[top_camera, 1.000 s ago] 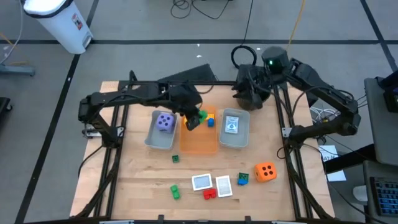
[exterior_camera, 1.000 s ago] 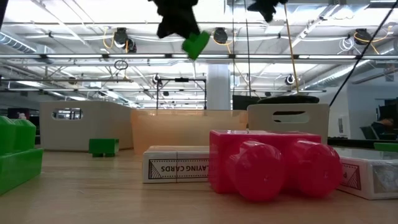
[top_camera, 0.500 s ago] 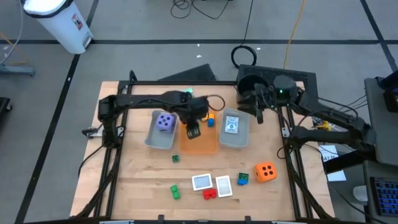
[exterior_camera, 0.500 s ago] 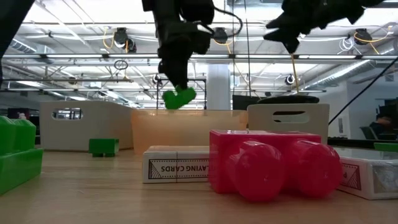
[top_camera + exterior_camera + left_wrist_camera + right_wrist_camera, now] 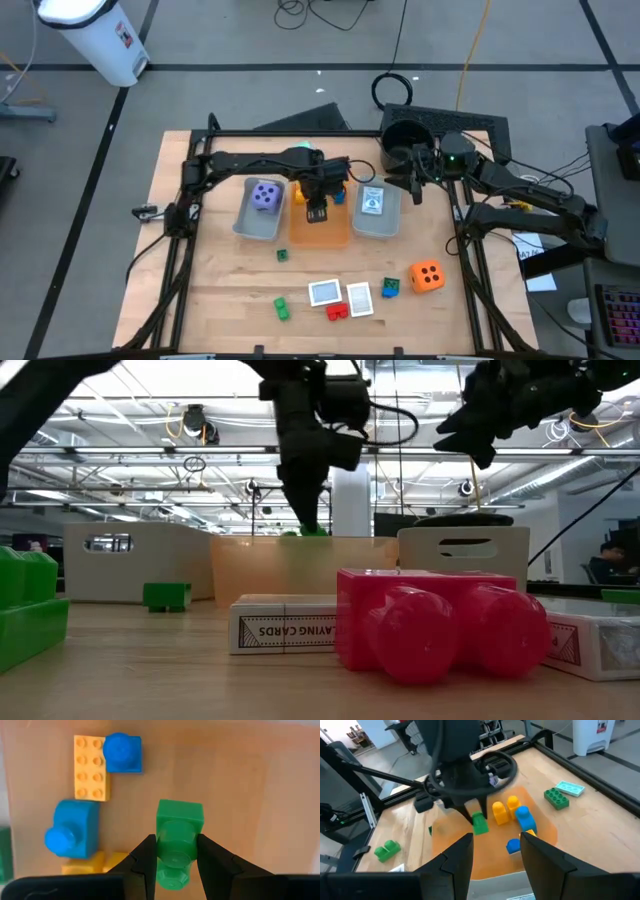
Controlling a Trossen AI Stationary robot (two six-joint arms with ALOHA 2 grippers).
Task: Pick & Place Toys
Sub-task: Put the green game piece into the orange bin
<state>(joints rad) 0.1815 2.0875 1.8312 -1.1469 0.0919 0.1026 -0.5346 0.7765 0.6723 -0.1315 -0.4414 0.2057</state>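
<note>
My left pincer (image 5: 172, 857) is clamped on a green brick (image 5: 178, 837), low over the orange tray (image 5: 320, 232) at the frame's centre. I am placing; next I must part the fingers. Farther right, my right pincer (image 5: 492, 852) hangs apart, empty.

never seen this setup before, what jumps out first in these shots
The left tool, shut on a green brick, hangs low inside the orange tray at the table's middle, beside blue and yellow bricks. A purple die sits in the grey tray beside it, and an orange die lies on the bare table nearer the front.
</note>
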